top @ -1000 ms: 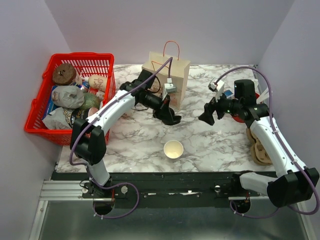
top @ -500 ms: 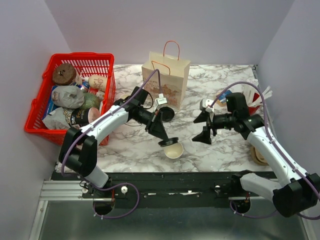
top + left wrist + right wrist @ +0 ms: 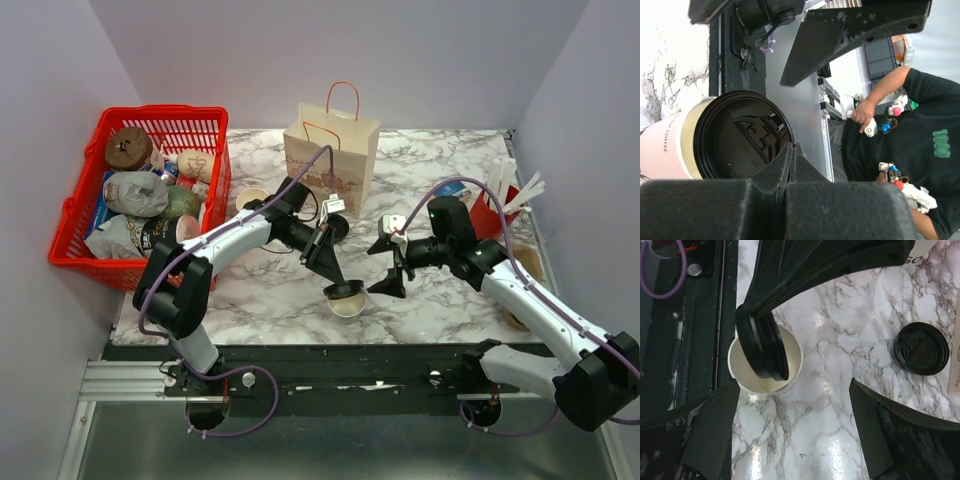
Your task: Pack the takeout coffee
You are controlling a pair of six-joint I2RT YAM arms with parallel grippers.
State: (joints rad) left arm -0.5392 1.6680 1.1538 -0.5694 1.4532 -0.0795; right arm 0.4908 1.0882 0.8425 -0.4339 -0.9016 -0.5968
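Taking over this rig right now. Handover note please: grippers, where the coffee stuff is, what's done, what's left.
Left gripper: shut on the black lid, holding it tilted at the open mouth of the paper cup. The lid is not seated.
Right gripper: open and empty, beside the cup.
Second lid: lying loose near the paper bag, which stands upright at the back.
Done: lid gripped and at the cup.
Left: seat the lid, then put the cup in the bag.
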